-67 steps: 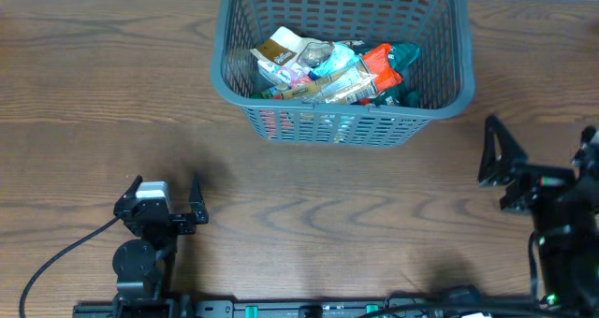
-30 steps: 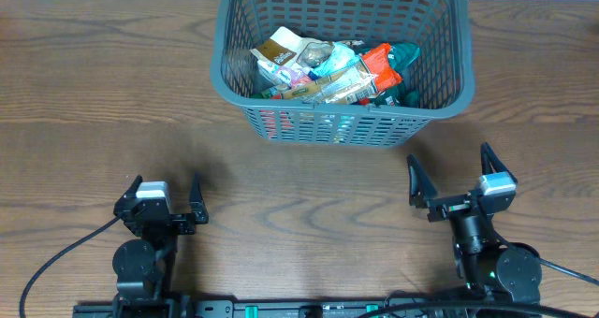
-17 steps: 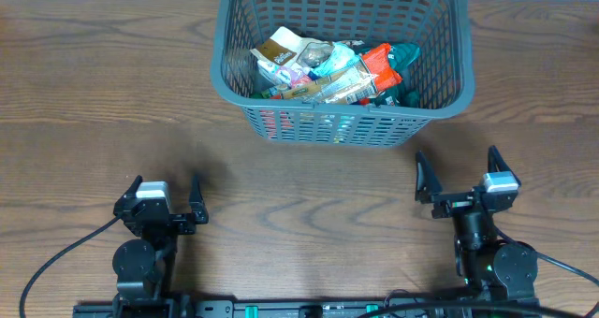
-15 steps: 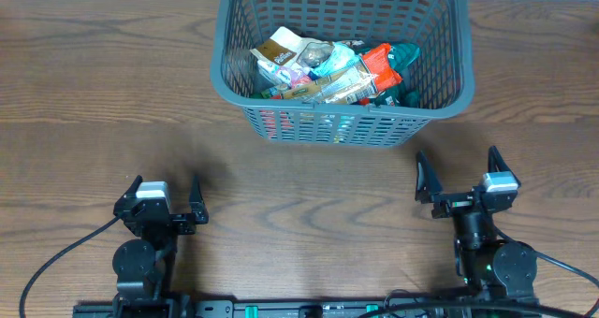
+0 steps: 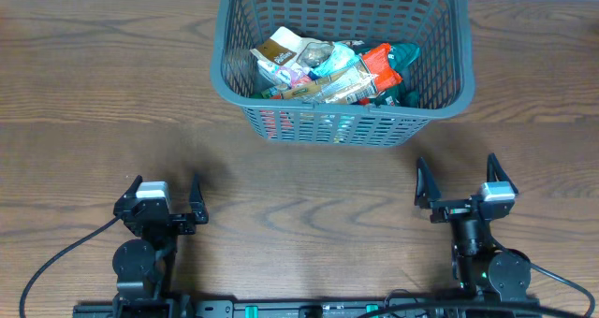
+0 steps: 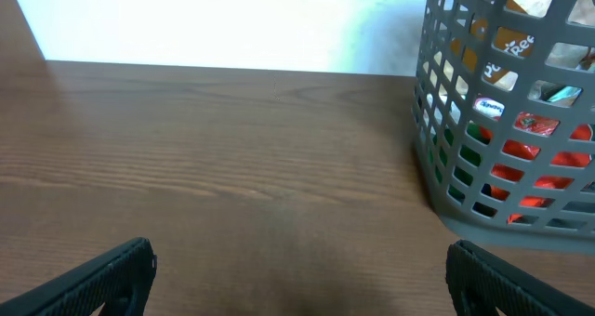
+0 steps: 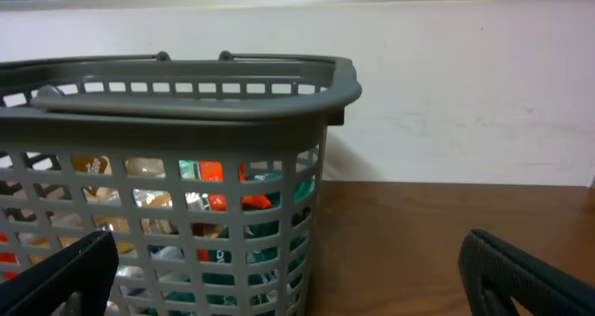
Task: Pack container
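Observation:
The container, a dark grey lattice basket (image 5: 343,126), stands at the back middle of the table and holds several snack packets (image 5: 329,70). It also shows at the right of the left wrist view (image 6: 446,149) and at the left of the right wrist view (image 7: 177,102). My left gripper (image 5: 167,193) is open and empty near the front left. My right gripper (image 5: 455,178) is open and empty near the front right, just in front of the basket's right corner. Both sets of fingers show only as dark tips in the wrist views.
The brown wooden table (image 5: 84,103) stretches out to the left of the basket. A white wall (image 7: 465,93) rises behind the table. A black cable (image 5: 56,254) runs from the left gripper to the front edge.
My right arm has swung in from the far right edge to the front right and settled, fingers open. The left arm and the basket have not moved.

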